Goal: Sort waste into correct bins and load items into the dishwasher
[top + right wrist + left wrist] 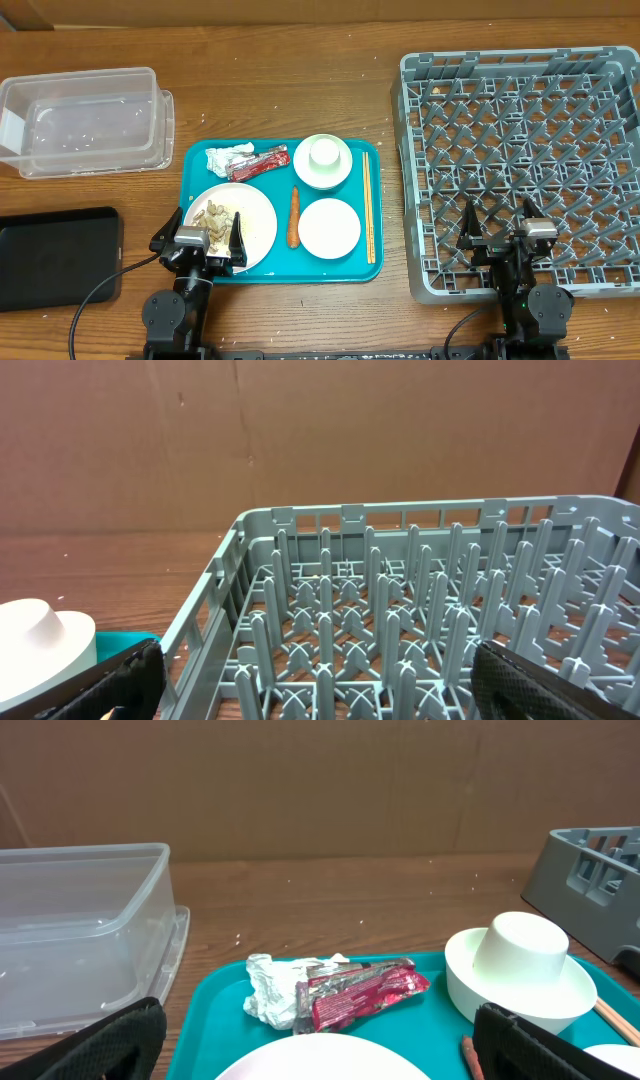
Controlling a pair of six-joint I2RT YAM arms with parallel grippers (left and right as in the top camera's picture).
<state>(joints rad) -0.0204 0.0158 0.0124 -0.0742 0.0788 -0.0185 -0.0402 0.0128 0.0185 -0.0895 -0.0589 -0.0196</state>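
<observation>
Grey square plastic dish rack [520, 150] stands bare on the right. Clear rectangular plastic tub [85, 120] and flat black tray [55, 258] wait left, apparently one side per arm. Between them, a teal serving tray [285, 262] gathers white dishes [329, 228], orange carrot [294, 217] and crumpled napkin [228, 158]. Left hand [207, 238] and right hand [497, 228] gape wide, empty.

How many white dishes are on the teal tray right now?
4: large plate with scraps front left; smaller plate front right; bowl behind it; cup sitting in the bowl. None looks hidden.
</observation>
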